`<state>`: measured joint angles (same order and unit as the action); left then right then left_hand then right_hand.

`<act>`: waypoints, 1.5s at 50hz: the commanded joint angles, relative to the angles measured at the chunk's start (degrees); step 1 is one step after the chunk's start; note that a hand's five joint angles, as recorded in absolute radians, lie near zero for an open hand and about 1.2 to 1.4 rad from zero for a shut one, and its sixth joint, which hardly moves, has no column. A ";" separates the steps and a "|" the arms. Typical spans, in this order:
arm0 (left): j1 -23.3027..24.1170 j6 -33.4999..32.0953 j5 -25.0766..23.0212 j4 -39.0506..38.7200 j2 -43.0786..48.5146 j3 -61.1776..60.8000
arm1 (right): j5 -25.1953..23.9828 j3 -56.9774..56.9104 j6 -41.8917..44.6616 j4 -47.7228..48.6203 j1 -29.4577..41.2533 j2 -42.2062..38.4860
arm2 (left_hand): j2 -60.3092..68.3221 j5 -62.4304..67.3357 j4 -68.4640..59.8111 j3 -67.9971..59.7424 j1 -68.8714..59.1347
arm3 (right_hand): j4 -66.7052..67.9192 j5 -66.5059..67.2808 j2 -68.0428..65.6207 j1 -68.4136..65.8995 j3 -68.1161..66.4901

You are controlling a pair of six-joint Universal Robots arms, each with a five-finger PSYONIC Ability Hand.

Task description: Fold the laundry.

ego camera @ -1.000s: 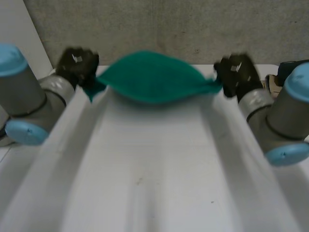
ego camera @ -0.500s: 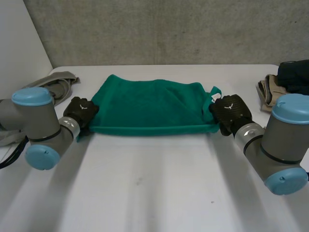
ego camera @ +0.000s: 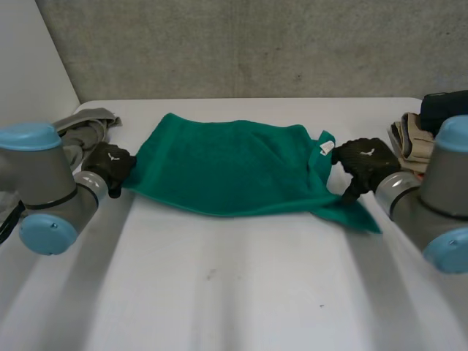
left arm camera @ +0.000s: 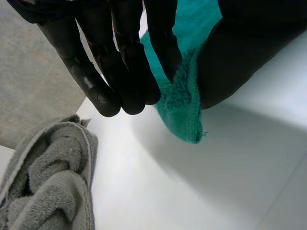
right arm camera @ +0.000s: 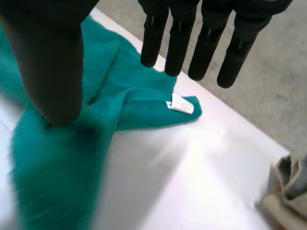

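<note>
Centrally, the green towel (ego camera: 227, 172) lies spread on the white table (ego camera: 234, 292), between my two hands, with some creases across its upper surface. My left hand (ego camera: 110, 165) sits at the towel's left corner. In the left wrist view that corner passes between one of my fingers (left arm camera: 163, 43) and my thumb (left arm camera: 240, 52), so the hand is clamped on the cloth in a pinch, and the corner's tip hangs just below the fingertips above the table. My right hand (ego camera: 362, 162) is at the towel's right edge. In the right wrist view its fingers (right arm camera: 206, 43) are straight and held well apart from the thumb (right arm camera: 48, 62), and they grasp nothing; the towel lies on the table beneath the palm. A white label (ego camera: 324, 148) shows on a small tab at the towel's far right corner, just beside my right hand. The towel's near right corner lies as a pointed flap on the table, on the near side of that hand. A grey towel (ego camera: 88, 123) lies crumpled beyond my left hand, apart from the green one. Stacked clothes (ego camera: 409, 135), beige below and dark above, rest at the table's right edge beyond my right hand.
</note>
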<state>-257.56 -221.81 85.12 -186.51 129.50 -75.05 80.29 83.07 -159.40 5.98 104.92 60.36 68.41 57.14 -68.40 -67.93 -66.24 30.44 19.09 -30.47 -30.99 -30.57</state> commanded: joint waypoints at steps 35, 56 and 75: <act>-1.45 7.71 -0.83 3.33 -6.18 0.96 | -6.48 2.27 -19.98 -8.63 -7.19 -3.76 | 11.59 12.86 -11.60 -12.07 -13.76 | 49.56 50.91 -49.53 -49.01 -49.43; -2.42 16.94 -6.37 19.51 -37.76 10.61 | -5.84 -7.74 2.34 -13.53 -11.32 28.33 | 11.59 12.86 -11.60 -12.07 -13.76 | 49.56 50.91 -49.53 -49.01 -49.43; 1.53 7.10 -3.56 27.34 3.29 53.02 | 3.55 -37.15 14.65 -7.16 -1.48 -7.43 | 11.59 12.86 -11.60 -12.07 -13.76 | 49.56 50.91 -49.53 -49.01 -49.43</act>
<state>-257.55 -211.94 80.81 -157.99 123.98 -38.38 81.21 57.23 -145.19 -9.24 101.44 61.28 68.54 57.14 -68.46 -68.05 -66.24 68.56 58.24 -67.29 -65.37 -68.09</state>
